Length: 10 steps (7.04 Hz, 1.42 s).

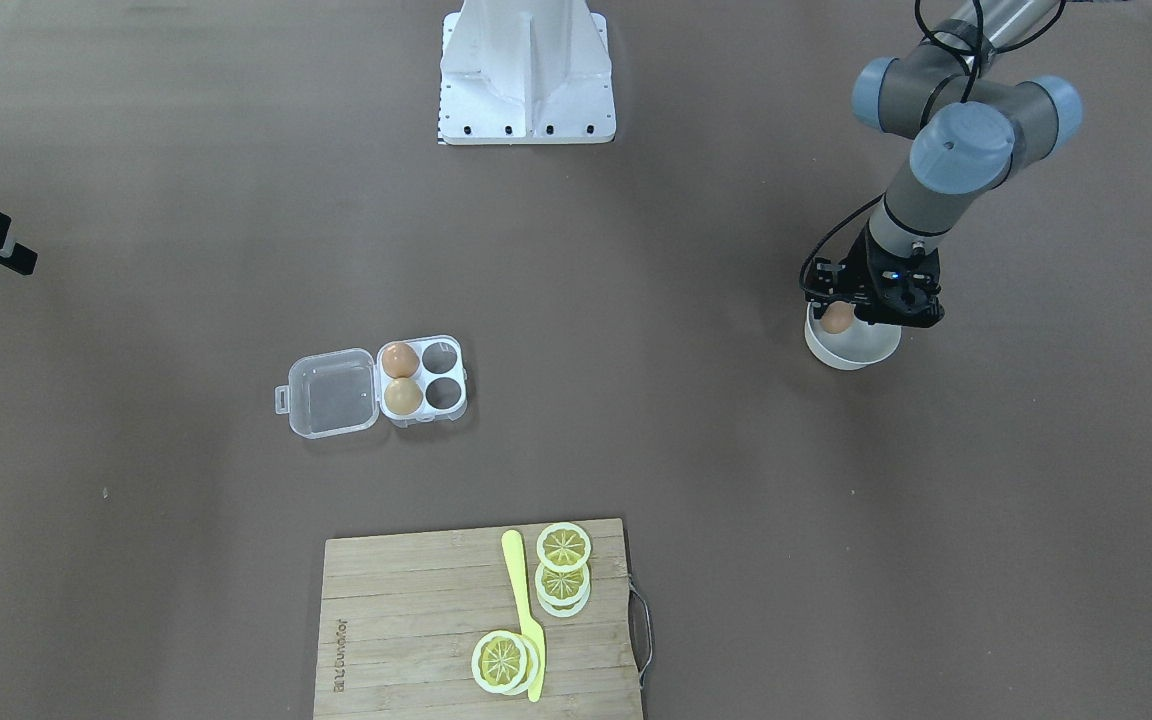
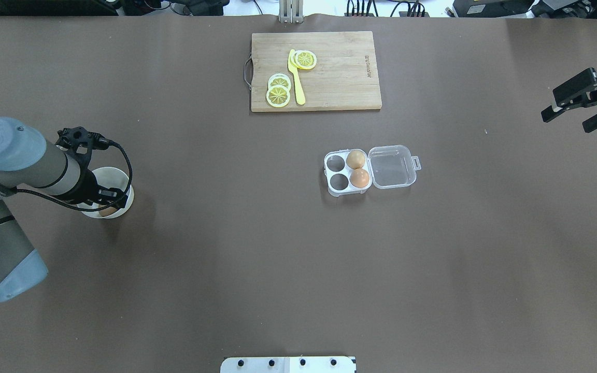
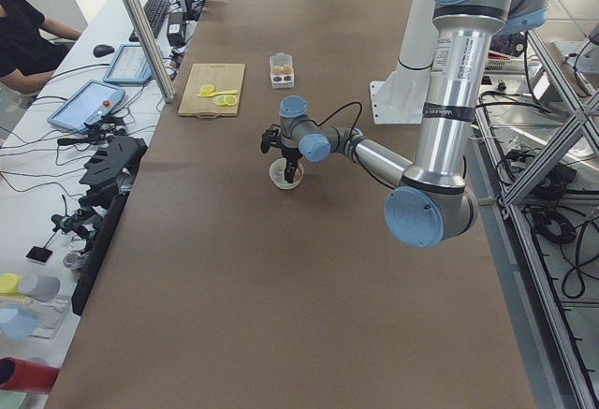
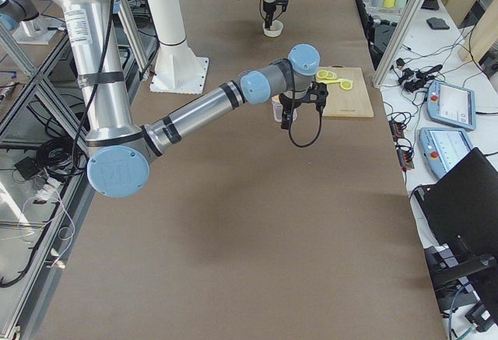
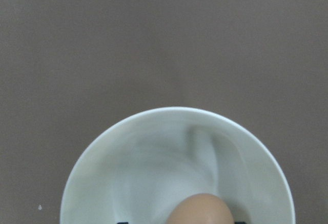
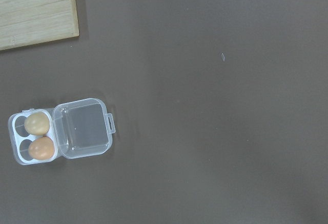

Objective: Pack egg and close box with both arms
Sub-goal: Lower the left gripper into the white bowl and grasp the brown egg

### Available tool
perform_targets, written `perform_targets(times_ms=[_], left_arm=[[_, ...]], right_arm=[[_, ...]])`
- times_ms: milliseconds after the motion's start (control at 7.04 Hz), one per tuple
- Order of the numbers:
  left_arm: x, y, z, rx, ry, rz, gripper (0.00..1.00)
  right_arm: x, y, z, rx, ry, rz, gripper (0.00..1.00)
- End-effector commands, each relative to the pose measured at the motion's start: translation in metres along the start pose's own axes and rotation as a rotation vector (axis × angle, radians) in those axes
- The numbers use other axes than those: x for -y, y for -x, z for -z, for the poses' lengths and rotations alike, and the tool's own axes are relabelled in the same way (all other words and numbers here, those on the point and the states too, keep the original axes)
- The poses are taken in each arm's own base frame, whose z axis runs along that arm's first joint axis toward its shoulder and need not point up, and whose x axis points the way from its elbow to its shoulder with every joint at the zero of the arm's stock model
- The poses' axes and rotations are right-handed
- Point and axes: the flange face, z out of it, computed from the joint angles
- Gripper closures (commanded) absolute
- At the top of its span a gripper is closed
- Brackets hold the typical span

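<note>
The left gripper (image 1: 841, 312) is lowered into the white bowl (image 1: 861, 352) at the far left of the table in the overhead view. Its fingers stand on both sides of the egg (image 5: 200, 209), but whether they press it, one cannot tell. For a good pick the pads should probably meet the egg at its widest part, close gently and lift straight up to clear the rim. The target is one of the two empty cells of the box (image 2: 391, 167), which lies open near the table's middle, well apart. The right gripper (image 2: 568, 115) hangs at the far right, wide open and empty. In the wrist view only the egg's top shows, and the fingertips are cut off at the lower edge. In the overhead view the arm covers much of the bowl.
</note>
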Motion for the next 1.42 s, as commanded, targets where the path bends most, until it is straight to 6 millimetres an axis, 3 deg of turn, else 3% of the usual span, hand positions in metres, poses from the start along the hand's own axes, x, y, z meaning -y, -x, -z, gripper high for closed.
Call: perform_targets(times_ms=[0, 710, 994, 1278], left_arm=[[0.0002, -0.0018, 0.0015, -0.003, -0.002, -0.002, 0.32], [0.0013, -0.0030, -0.0024, 0.000, 0.001, -0.005, 0.37], [0.0012, -0.0029, -0.0026, 0.001, 0.001, -0.004, 0.72], [-0.0011, 0.0001, -0.0031, 0.003, 0.005, 0.000, 1.00]], right_arm=[[0.0001, -0.0002, 0.0005, 0.000, -0.001, 0.000, 0.00], [0.0001, -0.0002, 0.0005, 0.000, -0.001, 0.000, 0.00], [0.0001, -0.0002, 0.0005, 0.000, -0.001, 0.000, 0.00], [0.0001, -0.0002, 0.0005, 0.000, -0.001, 0.000, 0.00]])
